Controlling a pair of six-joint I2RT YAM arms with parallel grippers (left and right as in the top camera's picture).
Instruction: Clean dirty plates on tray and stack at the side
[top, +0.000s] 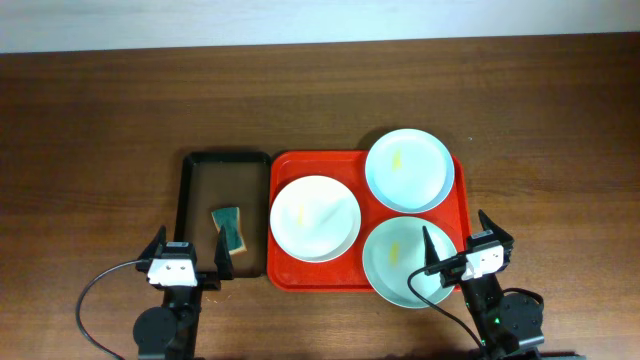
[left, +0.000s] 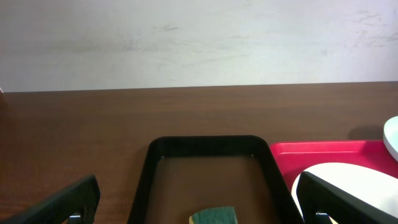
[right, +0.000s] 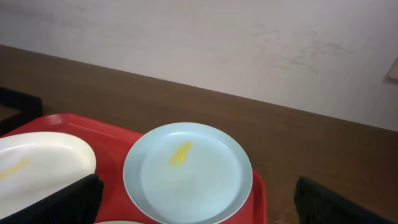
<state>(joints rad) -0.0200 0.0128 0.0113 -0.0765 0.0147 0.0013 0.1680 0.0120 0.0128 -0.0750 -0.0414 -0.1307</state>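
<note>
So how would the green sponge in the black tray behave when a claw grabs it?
The sponge looks like soft foam, so it probably squashes rather than stays stiff. It seems small and light, likely lifting easily. Lying flat, it shouldn't roll.

The tray (top: 300, 165) is sitting on the table (top: 100, 120), right of the frame's centre, and a narrower tray (top: 187, 200) is lying just beside it on the left. Three plates are resting on the tray: the upper-right plate (top: 408, 170), the left plate (top: 315, 217), and the lower-right plate (top: 400, 262), which seems to be overhanging the lower rim. A sponge (top: 229, 228) is lying in the narrower tray's lower half.
</note>
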